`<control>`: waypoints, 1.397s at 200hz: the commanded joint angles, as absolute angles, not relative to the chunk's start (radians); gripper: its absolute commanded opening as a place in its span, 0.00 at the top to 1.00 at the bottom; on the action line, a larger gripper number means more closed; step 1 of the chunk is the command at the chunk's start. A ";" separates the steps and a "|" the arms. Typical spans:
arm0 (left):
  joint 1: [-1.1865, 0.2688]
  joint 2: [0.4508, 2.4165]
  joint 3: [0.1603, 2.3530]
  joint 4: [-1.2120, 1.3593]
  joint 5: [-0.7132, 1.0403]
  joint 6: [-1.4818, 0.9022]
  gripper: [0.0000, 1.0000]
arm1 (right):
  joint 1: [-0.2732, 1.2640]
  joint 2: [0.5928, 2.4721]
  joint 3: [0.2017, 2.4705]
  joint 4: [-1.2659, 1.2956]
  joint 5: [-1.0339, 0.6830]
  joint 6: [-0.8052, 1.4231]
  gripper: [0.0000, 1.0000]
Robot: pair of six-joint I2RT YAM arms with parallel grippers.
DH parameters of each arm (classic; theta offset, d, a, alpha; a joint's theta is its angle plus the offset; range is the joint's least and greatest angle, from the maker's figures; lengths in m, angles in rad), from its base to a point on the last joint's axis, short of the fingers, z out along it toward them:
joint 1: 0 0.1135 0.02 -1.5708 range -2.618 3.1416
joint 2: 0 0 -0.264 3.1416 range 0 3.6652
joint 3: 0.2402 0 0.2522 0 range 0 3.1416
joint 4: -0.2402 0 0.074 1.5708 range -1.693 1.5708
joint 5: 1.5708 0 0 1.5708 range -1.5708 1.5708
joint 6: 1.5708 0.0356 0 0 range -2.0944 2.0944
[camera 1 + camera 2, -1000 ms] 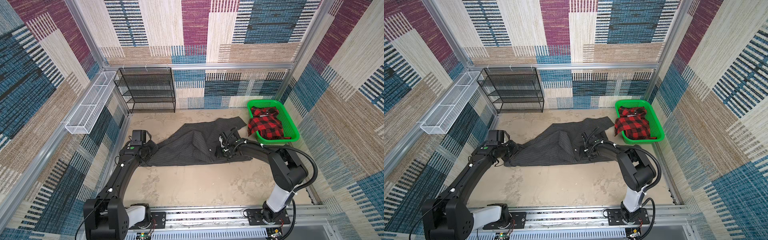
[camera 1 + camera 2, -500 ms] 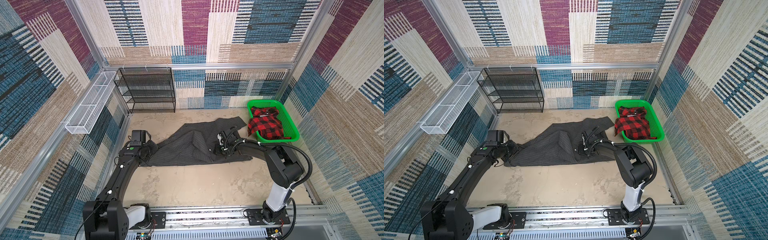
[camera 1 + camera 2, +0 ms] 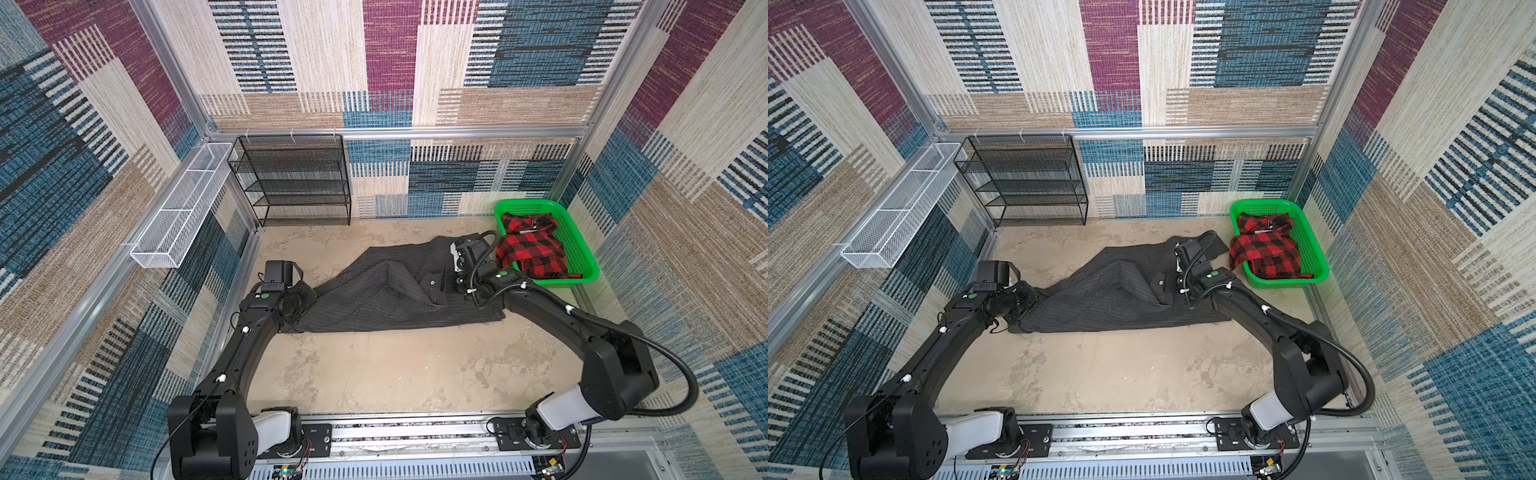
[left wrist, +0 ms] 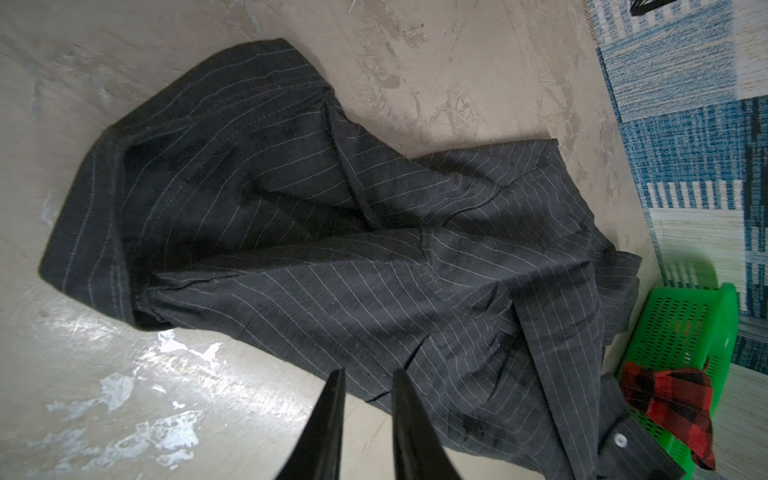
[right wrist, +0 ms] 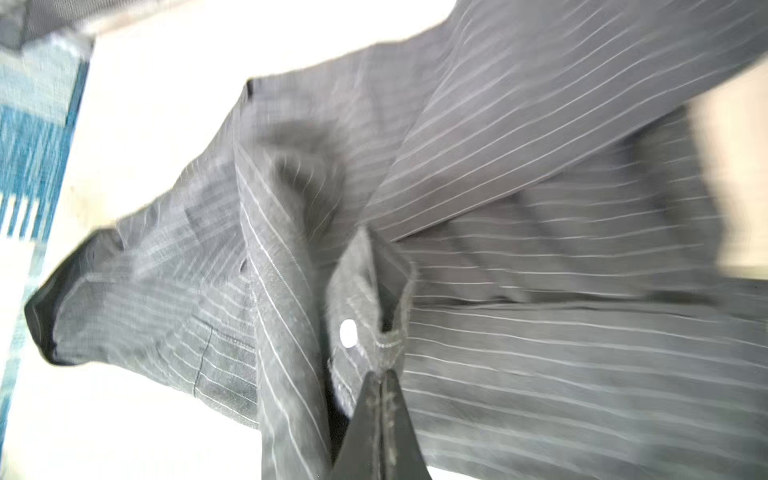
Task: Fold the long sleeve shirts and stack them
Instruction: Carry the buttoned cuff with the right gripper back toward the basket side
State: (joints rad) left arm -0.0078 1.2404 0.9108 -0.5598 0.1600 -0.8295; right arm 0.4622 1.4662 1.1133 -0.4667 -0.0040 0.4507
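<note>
The dark grey pinstriped long sleeve shirt [image 3: 386, 291] [image 3: 1113, 291] lies crumpled and spread across the beige floor. My right gripper [image 3: 438, 286] [image 3: 1160, 284] [image 5: 380, 374] is shut on a stitched edge of it beside a white button [image 5: 347, 332], at the shirt's right part. My left gripper [image 3: 309, 297] [image 3: 1034, 299] [image 4: 365, 374] hovers at the shirt's left end; its jaws stand a little apart over the hem, with floor showing between them. The red-and-black check shirt [image 3: 530, 249] [image 3: 1266, 245] [image 4: 673, 407] sits bunched in the green basket [image 3: 528, 203] [image 3: 1262, 203], one corner hanging over the rim.
A black wire shelf [image 3: 291, 178] stands against the back wall at the left. A white wire basket [image 3: 178, 216] hangs on the left wall. The arms' base rail [image 3: 395, 432] runs along the front. Bare floor lies between the shirt and the rail.
The right jaws have closed onto the grey shirt's edge, and that arm's elbow has swung back toward the front right. The left arm has stayed put.
</note>
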 commanded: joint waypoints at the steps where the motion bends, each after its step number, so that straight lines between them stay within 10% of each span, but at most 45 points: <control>1: -0.008 1.239 0.901 -0.533 0.167 -0.804 0.76 | 0.451 1.374 1.120 -0.595 0.131 0.406 0.95; 105: -0.008 1.220 0.864 -0.518 0.184 -0.814 0.74 | 0.333 1.058 1.010 -0.634 0.380 0.351 0.93; 279: -0.081 1.379 0.760 -0.210 0.328 -1.043 0.44 | 0.284 1.042 0.941 -0.522 0.220 0.297 0.93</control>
State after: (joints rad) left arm -0.0673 1.3411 0.7589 -0.3004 0.3466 -0.9962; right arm 0.2821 1.0485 0.9394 -0.5613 0.2375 0.3096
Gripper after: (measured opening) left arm 0.559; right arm 0.071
